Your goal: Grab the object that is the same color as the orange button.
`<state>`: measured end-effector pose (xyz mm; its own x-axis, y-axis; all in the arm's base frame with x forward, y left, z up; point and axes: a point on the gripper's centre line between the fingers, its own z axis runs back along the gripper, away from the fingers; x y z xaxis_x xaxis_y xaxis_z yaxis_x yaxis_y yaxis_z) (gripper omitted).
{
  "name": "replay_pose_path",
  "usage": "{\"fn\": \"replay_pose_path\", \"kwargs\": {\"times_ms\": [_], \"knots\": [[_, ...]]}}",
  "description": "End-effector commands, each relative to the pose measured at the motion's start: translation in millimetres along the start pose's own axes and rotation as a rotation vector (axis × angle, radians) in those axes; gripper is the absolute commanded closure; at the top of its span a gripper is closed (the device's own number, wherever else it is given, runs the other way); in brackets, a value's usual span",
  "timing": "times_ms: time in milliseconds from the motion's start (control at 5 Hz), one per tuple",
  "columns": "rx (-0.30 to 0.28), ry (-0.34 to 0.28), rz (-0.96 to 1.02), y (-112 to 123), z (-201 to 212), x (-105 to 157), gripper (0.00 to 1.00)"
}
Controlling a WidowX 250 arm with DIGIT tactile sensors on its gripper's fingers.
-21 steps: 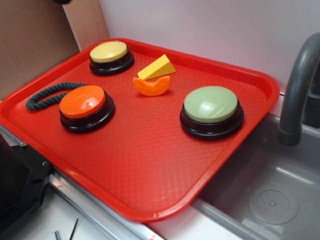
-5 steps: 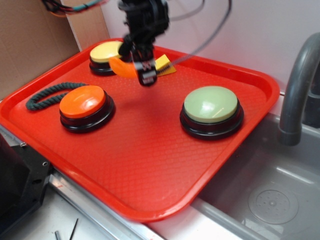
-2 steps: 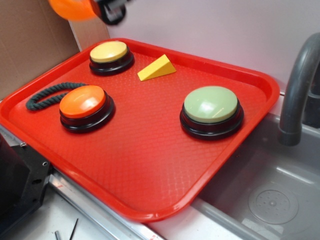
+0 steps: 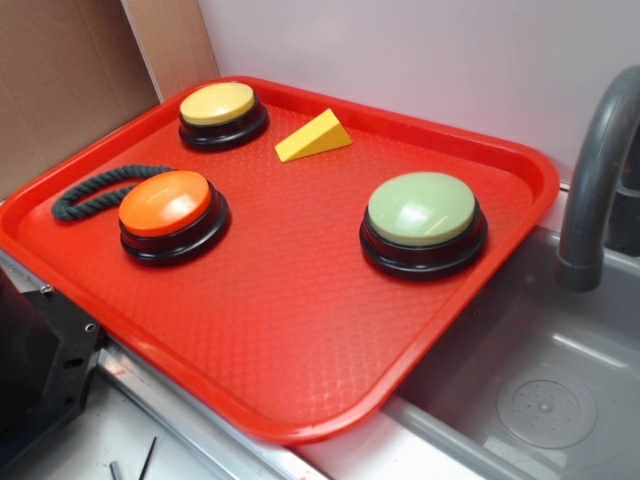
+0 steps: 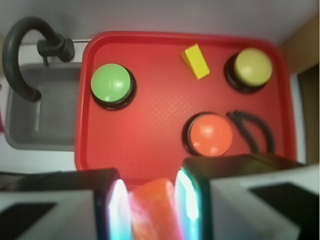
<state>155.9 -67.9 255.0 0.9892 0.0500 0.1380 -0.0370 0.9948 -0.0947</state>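
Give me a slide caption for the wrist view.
Gripper holds the orange crescent piece high above the red tray of three buttons.

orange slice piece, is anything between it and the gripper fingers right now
Nothing visible. In the wrist view the orange slice piece sits directly between the gripper's two fingers, high above the red tray. The exterior view shows neither.

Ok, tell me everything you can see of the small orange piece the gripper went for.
The orange piece shows only in the wrist view, at the bottom edge between the gripper's two fingers. It looks like smooth, glossy orange plastic with a rounded top; its lower part is cut off and blurred, so its full shape cannot be told. Both fingers flank it closely, apparently clamping it. It hangs above the red tray. The exterior view lacks it.
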Motion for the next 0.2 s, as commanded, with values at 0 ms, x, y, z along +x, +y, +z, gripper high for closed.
{"fn": "replay_pose_path", "kwargs": {"times_ms": [0], "knots": [[-0.022,0.079,0.002,-19.5,-20.9,20.4,1.0]]}}
